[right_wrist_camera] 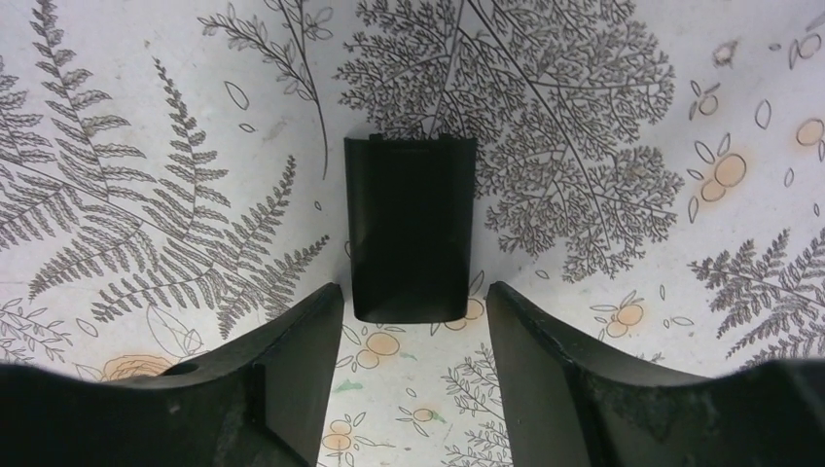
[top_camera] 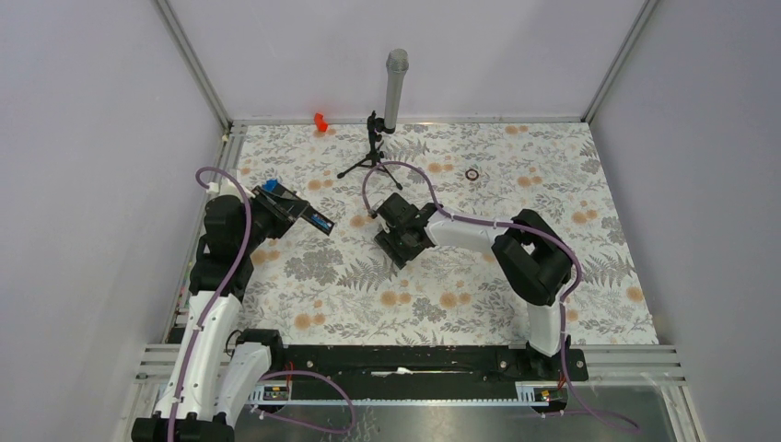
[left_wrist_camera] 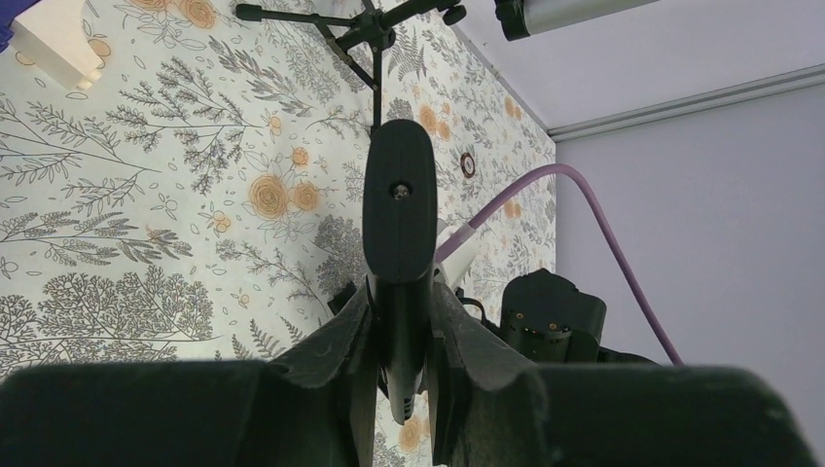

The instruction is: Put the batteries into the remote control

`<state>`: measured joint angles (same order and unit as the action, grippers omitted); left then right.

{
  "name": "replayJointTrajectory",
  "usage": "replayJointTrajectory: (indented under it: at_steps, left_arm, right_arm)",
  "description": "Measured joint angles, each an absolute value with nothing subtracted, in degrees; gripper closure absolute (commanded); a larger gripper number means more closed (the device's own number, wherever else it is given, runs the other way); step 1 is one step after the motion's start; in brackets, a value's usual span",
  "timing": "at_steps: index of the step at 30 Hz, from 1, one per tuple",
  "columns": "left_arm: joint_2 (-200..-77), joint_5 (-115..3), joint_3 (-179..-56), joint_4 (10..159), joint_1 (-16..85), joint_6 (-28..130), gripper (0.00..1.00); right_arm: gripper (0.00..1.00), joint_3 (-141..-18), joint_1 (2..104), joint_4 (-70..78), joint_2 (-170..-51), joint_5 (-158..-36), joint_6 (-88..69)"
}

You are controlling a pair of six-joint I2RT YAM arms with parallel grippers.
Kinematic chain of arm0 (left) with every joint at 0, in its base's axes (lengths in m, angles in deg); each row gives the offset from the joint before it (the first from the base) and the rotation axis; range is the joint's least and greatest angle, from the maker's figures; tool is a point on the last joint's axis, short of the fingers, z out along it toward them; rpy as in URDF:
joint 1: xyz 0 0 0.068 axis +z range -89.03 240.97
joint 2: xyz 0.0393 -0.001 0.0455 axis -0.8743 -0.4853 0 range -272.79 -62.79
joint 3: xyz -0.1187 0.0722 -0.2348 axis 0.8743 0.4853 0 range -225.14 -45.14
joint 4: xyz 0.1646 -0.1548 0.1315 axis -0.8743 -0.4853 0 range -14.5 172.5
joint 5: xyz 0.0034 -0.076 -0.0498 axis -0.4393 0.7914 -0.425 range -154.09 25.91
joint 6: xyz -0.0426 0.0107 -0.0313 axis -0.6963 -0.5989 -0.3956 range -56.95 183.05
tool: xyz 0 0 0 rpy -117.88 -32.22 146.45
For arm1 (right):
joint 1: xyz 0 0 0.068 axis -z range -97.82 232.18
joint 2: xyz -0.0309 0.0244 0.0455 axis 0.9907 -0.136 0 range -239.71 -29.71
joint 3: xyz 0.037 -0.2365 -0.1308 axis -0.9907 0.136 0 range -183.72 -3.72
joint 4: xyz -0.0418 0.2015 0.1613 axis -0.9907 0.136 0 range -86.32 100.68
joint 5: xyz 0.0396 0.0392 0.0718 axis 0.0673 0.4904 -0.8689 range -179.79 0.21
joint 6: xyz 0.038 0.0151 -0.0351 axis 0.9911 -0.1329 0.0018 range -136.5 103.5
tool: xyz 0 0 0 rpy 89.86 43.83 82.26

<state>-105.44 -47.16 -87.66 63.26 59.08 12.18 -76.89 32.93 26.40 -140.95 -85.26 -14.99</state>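
Note:
My left gripper [top_camera: 281,207] is shut on the remote control [top_camera: 308,216], a slim black bar held off the table at the left. In the left wrist view the remote [left_wrist_camera: 399,209] stands edge-on, clamped between both fingers of that gripper [left_wrist_camera: 404,341]. A thin blue streak [top_camera: 320,221] shows on the remote; I cannot tell if it is the batteries. No loose batteries show. My right gripper [top_camera: 402,235] is open low over the table's middle. In the right wrist view it [right_wrist_camera: 413,306] straddles the near end of the black back cover [right_wrist_camera: 410,229], which lies flat on the cloth, without touching it.
A black tripod stand [top_camera: 368,158] with a grey microphone [top_camera: 396,87] stands at the back middle. A red piece [top_camera: 320,121] sits by the back edge and a small ring [top_camera: 472,174] lies right of the tripod. A blue lump [top_camera: 270,185] sits beside the left gripper.

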Motion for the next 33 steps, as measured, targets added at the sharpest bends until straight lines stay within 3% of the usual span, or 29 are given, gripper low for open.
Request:
replayJointTrajectory:
  at_steps: [2,7,17,25,33]
  left_arm:
    - [-105.5,-46.9,-87.7,63.3,59.2,12.2,1.00]
    - [-105.7,-46.3,-87.7,63.3,59.3,12.2,1.00]
    - [-106.3,-43.9,-86.6,65.1,59.5,12.2,1.00]
    - [-111.3,-36.5,-82.6,72.0,59.5,11.1,1.00]
    - [-112.5,-31.7,-79.8,82.0,55.9,11.1,1.00]
  right_arm:
    - [0.51,-78.1,32.9,27.2,-141.8,-86.1,-15.2]
    - [0.57,-79.0,32.9,27.7,-142.3,-86.5,-15.4]
    - [0.60,-78.9,32.9,28.2,-141.3,-86.1,-14.7]
    - [0.61,-74.8,32.9,24.9,-125.3,-86.6,-14.4]
    - [0.62,-67.7,32.8,13.5,-108.4,-95.5,-15.1]
